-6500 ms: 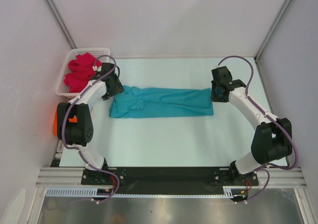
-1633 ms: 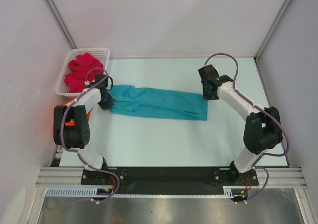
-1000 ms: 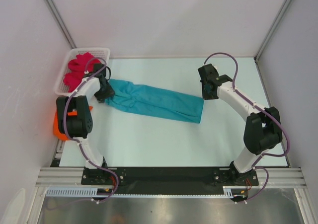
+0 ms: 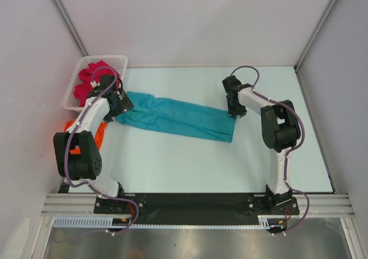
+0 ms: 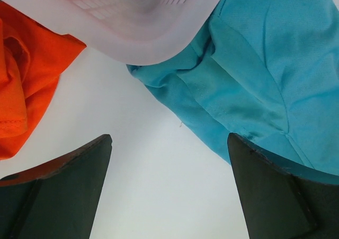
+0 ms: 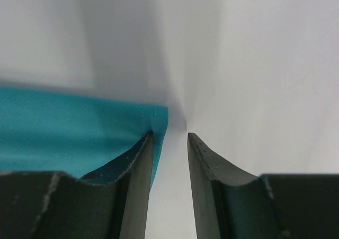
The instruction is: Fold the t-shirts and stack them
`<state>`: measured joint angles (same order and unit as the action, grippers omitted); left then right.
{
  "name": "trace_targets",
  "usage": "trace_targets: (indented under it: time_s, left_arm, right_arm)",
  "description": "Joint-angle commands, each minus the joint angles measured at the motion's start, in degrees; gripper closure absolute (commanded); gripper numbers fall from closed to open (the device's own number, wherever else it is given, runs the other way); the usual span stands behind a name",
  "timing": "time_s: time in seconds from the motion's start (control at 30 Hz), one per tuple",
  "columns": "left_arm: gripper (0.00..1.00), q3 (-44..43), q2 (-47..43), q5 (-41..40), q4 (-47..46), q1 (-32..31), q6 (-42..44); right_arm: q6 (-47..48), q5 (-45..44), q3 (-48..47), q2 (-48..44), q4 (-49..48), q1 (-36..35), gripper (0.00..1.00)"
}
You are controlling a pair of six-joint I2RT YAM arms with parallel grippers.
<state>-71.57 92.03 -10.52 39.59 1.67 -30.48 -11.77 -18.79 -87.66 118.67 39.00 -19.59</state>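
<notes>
A teal-blue t-shirt, folded into a long strip, lies slanted across the table. My left gripper hovers at its left end with jaws wide open; in the left wrist view this gripper has only bare table between its fingers, and the teal shirt lies beside the right finger. My right gripper is at the strip's right end. In the right wrist view it stands narrowly open with an empty gap, the teal corner just ahead of its left finger's tip. The crimson-pink t-shirt fills the basket. The orange t-shirt lies bunched under my left arm.
The white lattice basket stands at the back left corner, its rim close above my left gripper's fingers. The orange shirt lies at the table's left edge. Grey walls close in the table on three sides.
My left gripper has opened wider above the teal shirt's left end. The right gripper has shifted slightly left and its jaws have parted a little. The shirt lies still.
</notes>
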Motion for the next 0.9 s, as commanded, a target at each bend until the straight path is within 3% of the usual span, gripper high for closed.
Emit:
trace_targets:
  time_s: [0.0,0.23,0.33,0.47,0.7,0.87]
  left_arm:
    - [0.04,0.03,-2.56,1.38,-1.71,0.26,1.47]
    - [0.04,-0.15,-2.29,1.82,-2.06,0.26,1.74]
    - [0.04,-0.06,-2.12,1.82,-2.24,0.26,1.91]
    - [0.04,-0.06,-2.12,2.17,-2.24,0.26,2.00]
    - [0.04,-0.24,-2.64,3.49,-2.42,0.17,2.27]
    - [0.04,0.29,-3.26,5.25,-2.68,0.17,2.62]
  right_arm:
    - [1.40,-2.49,-3.05,2.00,-0.68,0.52,0.62]
    - [1.05,0.50,-2.52,4.37,-1.65,0.87,0.64]
    - [0.96,2.52,-2.52,5.16,-1.82,0.96,0.73]
    - [1.13,4.11,-2.52,5.61,-1.83,1.75,1.00]
    - [0.35,4.46,-0.24,2.63,-2.18,5.09,1.00]
    - [-0.79,-1.77,4.94,-5.45,-1.48,6.67,1.00]
